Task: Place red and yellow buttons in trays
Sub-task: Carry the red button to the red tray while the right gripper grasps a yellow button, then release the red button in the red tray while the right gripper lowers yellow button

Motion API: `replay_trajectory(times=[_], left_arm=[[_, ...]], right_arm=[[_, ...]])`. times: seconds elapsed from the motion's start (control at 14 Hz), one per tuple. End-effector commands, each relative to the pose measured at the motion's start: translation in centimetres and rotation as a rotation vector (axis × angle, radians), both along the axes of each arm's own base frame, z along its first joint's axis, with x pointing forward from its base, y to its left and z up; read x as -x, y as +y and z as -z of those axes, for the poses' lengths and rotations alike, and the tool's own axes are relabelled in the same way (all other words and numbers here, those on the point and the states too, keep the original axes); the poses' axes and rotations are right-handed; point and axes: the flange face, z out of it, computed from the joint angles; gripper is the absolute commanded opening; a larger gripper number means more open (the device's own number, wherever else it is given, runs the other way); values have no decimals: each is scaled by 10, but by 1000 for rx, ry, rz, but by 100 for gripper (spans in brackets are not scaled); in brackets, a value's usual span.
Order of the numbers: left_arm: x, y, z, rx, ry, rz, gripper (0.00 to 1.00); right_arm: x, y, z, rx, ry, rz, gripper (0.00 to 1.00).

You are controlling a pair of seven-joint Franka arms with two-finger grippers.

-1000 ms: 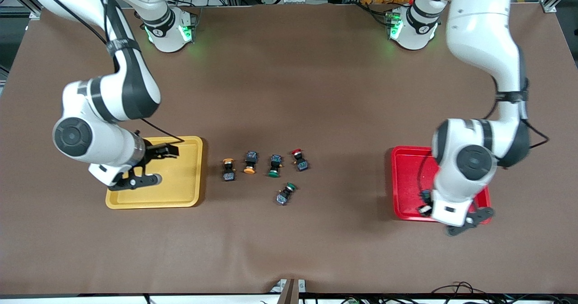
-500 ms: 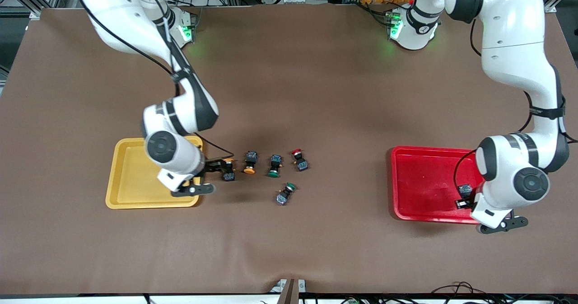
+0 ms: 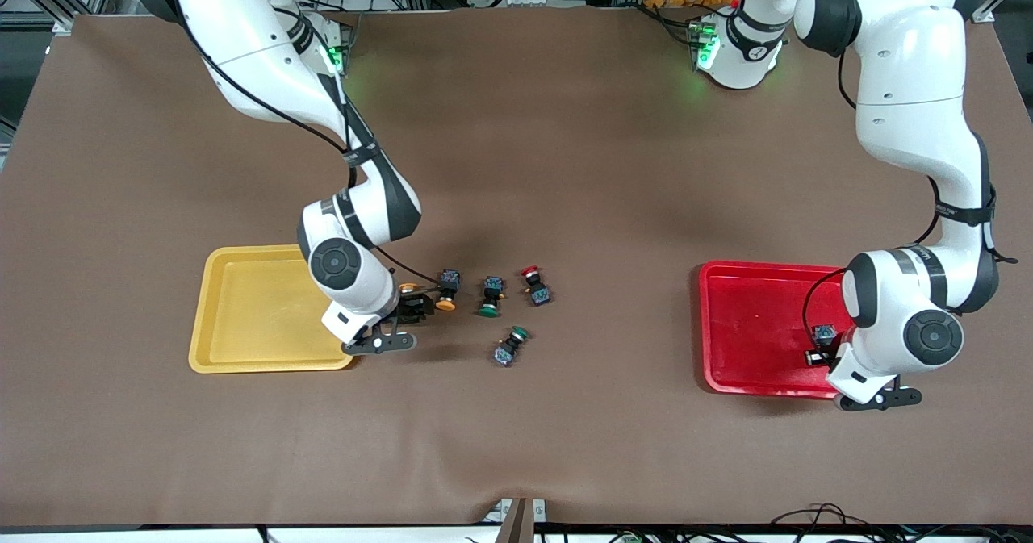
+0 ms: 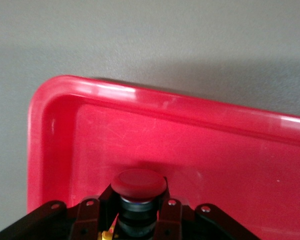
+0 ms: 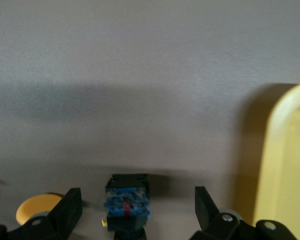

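My left gripper [image 3: 817, 351] is shut on a red button [image 4: 139, 183], whose red cap sticks out between the fingers, low over the red tray [image 3: 750, 325], which also shows in the left wrist view [image 4: 200, 125]. My right gripper [image 3: 409, 307] is open beside the yellow tray [image 3: 250, 309]. Its fingers [image 5: 70, 209] stand on either side of a yellow button [image 5: 126, 199]; that button's orange cap [image 3: 408, 287] shows in the front view. A second yellow button [image 3: 445, 291] lies beside it, and a second red button [image 3: 535, 284] lies farther toward the left arm's end.
Two green-capped buttons lie on the brown mat: one [image 3: 490, 296] between the second yellow button and the red one, one [image 3: 510, 345] nearer to the front camera. The yellow tray's rim [image 5: 285, 165] is close beside my right gripper.
My right arm has swung from over the yellow tray to the nearest yellow button, with its fingers around it. My left arm has shifted over the red tray, still holding the red button.
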Motion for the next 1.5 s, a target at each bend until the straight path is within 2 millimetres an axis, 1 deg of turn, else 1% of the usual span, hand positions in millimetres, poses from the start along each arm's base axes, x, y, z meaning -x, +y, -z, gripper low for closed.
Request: replay_trajectory(times=[0.0,0.07,0.14,0.21,0.29,0.36,0.43,0.5,0.57,0.71,0.79,0.86,0.93,1.0,1.07,1.14,1.21,1.29,1.36,1.43], left_arm=[[-3,1,-3,20,-4,4,20],[-3,1,-1,20,-2,4,27],[-3,1,-1,18,-2,5,30],[-3,-1,-3,20,-5,8,34],[-4,-2,-4,22,-8,8,44],[-5,-3,-7,22,-12,9,53],[-6,-5,-12,25,-20,11,58],[-7,-10,-17,34,-28,15,62],[-11,-18,-25,44,-43,25,66],[-16,-31,-49,54,-80,34,76],[-17,-46,-58,76,-93,34,81],[-16,-66,-61,119,-99,12,84],[-16,-81,-64,145,-107,-37,85],[-16,-98,-73,167,-121,-89,85],[-14,-118,-76,188,-123,-124,85],[-11,-142,-75,212,-117,-146,85],[-7,-168,-77,224,-118,-186,85],[-5,-189,-80,228,-124,-224,84],[-2,-218,-86,233,-136,-247,84],[3,-245,-86,238,-137,-279,84]], right_arm=[[-1,2,13,3,-10,13,100],[0,2,16,5,-6,11,100],[3,4,17,7,2,9,100],[5,4,20,7,11,15,75],[7,3,22,9,18,20,40],[9,3,24,11,22,22,10],[9,3,24,11,22,23,9],[7,-1,21,9,20,29,2],[5,-3,15,5,17,31,0],[2,-4,-5,6,24,18,0],[1,-7,-19,11,42,16,0],[-4,-21,-38,13,60,19,0],[-7,-39,-52,21,91,10,0],[-13,-67,-66,20,117,-19,0],[-19,-97,-78,14,133,-66,0],[-24,-125,-85,8,148,-107,0],[-29,-154,-86,2,154,-131,0],[-33,-179,-82,-5,156,-141,0],[-35,-199,-75,-7,159,-134,0],[-36,-205,-69,-7,149,-127,0]])
